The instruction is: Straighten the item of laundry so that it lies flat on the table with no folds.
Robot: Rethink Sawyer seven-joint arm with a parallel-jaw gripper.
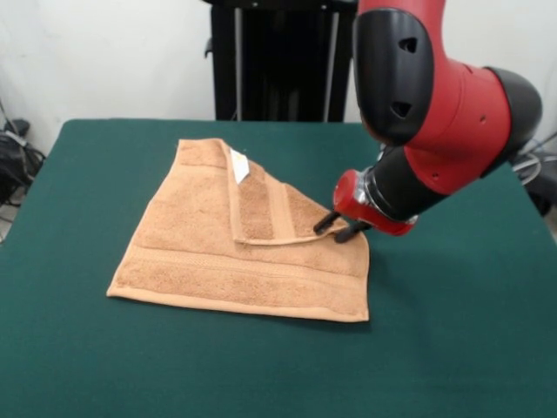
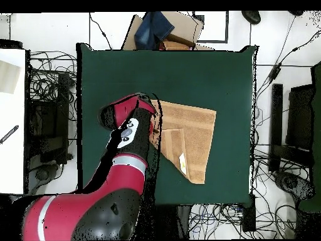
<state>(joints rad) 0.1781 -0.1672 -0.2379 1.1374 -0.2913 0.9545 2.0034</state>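
The tan towel (image 1: pixel 222 239) lies on the green table (image 1: pixel 78 366) with its far right corner folded over toward the middle, so a triangular flap (image 1: pixel 270 213) shows the underside and a white tag (image 1: pixel 239 165). My gripper (image 1: pixel 338 228) sits low at the tip of that flap, near the towel's right edge, and its black fingers (image 1: pixel 325 222) are mostly open on the flap's corner. In the overhead view the towel (image 2: pixel 194 125) lies right of the arm, and the arm's wrist (image 2: pixel 133 122) hides the gripper.
The red arm (image 1: pixel 435 96) reaches in from the upper right over the table's right half. Off the table's far edge in the overhead view stand a cardboard box with blue cloth (image 2: pixel 164 30), cables and equipment on both sides.
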